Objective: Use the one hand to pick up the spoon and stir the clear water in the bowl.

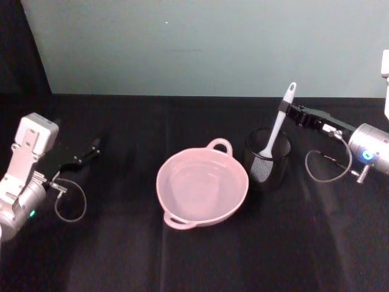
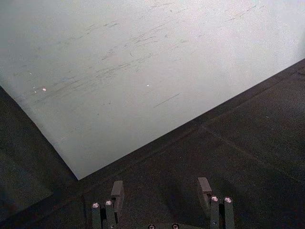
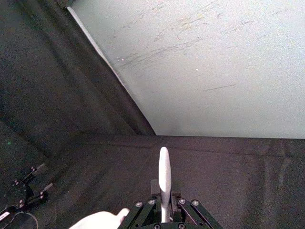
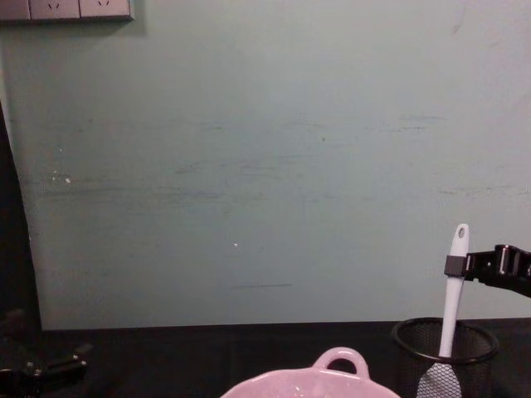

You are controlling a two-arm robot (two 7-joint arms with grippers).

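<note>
The spoon (image 1: 276, 131) stands nearly upright in the black mesh cup (image 1: 270, 167), its long axis close to vertical. Its flat head is down inside the cup and the holed handle end points up, leaning slightly toward the wall. The right gripper (image 1: 283, 109) reaches in level from the right, its silver wrist out beyond the cup. Its 2 fingers are clamped on the handle just below the hole, above the cup's rim. The pink bowl (image 1: 160, 182) holds clear water and sits just beside the cup on its left, 1 loop handle toward the wall. The left gripper (image 1: 79, 157) rests low over the black table at far left, its fingers (image 2: 117, 190) spread apart and holding nothing.
</note>
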